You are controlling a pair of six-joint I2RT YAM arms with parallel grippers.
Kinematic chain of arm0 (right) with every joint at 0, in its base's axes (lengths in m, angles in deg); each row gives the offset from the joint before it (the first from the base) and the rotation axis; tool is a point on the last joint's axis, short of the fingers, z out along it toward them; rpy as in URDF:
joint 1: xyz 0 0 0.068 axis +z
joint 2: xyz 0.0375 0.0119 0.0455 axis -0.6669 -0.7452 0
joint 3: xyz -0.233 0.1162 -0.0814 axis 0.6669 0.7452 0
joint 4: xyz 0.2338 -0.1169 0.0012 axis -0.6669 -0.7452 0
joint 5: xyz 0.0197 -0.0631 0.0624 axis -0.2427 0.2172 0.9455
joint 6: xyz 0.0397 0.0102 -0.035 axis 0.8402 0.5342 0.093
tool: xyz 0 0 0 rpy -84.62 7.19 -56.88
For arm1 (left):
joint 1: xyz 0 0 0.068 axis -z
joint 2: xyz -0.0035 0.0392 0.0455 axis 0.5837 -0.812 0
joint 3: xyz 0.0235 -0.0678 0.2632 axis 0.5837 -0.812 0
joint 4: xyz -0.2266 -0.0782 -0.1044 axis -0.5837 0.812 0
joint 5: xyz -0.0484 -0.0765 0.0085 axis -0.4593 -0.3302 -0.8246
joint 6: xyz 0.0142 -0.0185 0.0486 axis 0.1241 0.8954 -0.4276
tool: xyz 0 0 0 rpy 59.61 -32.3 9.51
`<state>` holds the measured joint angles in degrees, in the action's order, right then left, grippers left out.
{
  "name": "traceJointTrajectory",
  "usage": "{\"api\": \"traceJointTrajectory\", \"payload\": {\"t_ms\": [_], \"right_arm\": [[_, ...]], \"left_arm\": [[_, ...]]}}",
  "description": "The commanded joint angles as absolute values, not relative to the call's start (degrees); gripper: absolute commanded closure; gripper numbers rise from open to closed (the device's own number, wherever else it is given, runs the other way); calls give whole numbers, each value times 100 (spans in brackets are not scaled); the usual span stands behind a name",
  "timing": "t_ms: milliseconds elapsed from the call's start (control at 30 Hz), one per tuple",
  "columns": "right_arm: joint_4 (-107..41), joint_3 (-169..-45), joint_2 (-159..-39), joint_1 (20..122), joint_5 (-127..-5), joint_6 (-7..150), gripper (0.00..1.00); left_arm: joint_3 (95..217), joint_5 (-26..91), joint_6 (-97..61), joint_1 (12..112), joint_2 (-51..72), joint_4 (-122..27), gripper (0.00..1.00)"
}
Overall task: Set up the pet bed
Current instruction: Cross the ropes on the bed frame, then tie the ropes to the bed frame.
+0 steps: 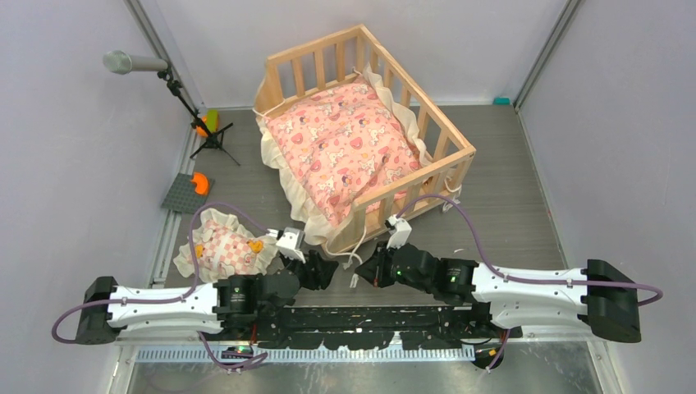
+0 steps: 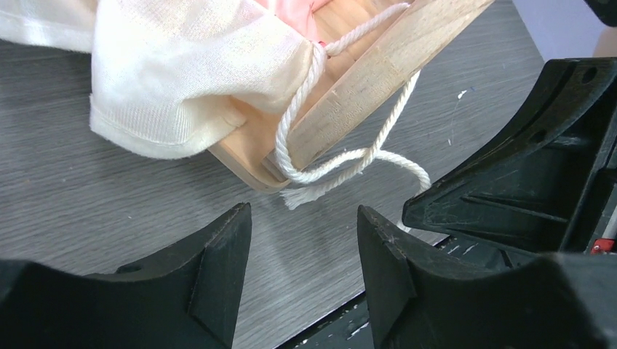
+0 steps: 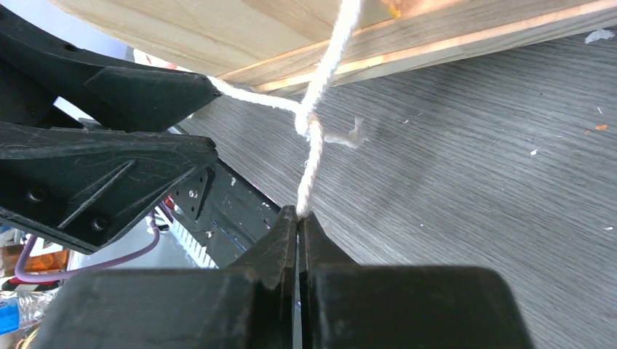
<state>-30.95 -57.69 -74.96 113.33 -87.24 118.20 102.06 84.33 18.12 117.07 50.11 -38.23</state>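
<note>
At the near counter edge, the right claw pinches the white cord. The left claw stands spread, empty, beside it. Beyond, the pet bed sits mid-counter. Risk: a hard pull could drag the bed or loosen the knot.

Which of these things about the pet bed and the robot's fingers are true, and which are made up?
1. The right fingers pinch the white cord. True.
2. The left fingers are shut tight. False: the left fingers stand open, holding nothing.
3. The pink cushion lies in the pet bed. True.
4. The small pillow lies in the pet bed too. False: the small pillow lies outside it.
</note>
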Motion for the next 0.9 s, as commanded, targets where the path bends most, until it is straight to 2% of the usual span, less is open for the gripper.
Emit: {"api": "traceJointTrajectory", "payload": {"t_ms": [0, 267, 633, 867], "right_arm": [[-2828, -5763, -7394, 11320, -8757, 11864, 100], [-2784, -5734, -7431, 11316, -8755, 11891, 100], [-2721, -5667, -7392, 11314, -8788, 11927, 100], [-2739, -5611, -7293, 11314, -8816, 11953, 100]], "left_arm": [[10097, 8773, 2266, 11733, 4913, -4463, 43], [9923, 9107, 2758, 11727, 4583, -5321, 45], [9897, 9420, 4437, 11728, 3902, -5642, 49], [10062, 9789, 4864, 11738, 3351, -5820, 53]]}}
